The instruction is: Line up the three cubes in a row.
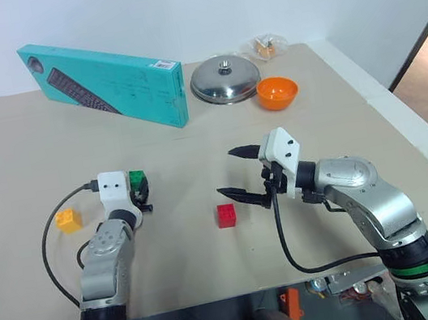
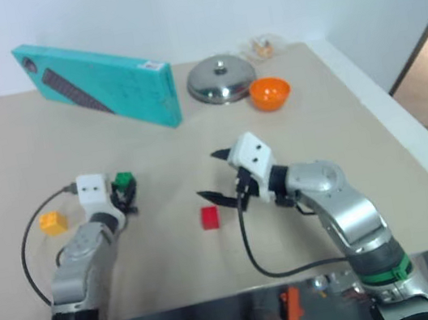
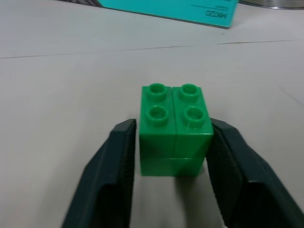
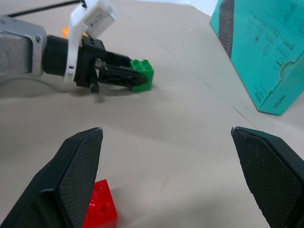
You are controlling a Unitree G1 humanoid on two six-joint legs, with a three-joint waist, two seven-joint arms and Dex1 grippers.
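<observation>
Nearest the camera: right gripper (image 1: 239,175) at centre frame, fingers spread wide and empty, hovering just above and right of red cube (image 1: 226,215). Left gripper (image 3: 173,156) at lower left of frame, jaws drawn in flush against both sides of green cube (image 3: 175,128); cube resting on table (image 1: 22,143), grasp apparently made, not yet lifted. Yellow-orange cube (image 1: 68,220) lying alone further left, near the cable, well apart from the others. Cubes scattered across lower frame, no row formed. Judged as an early stage: one cube gripped, none placed. Left to do: bring green and yellow-orange alongside red, or similar, in one straight line.
</observation>
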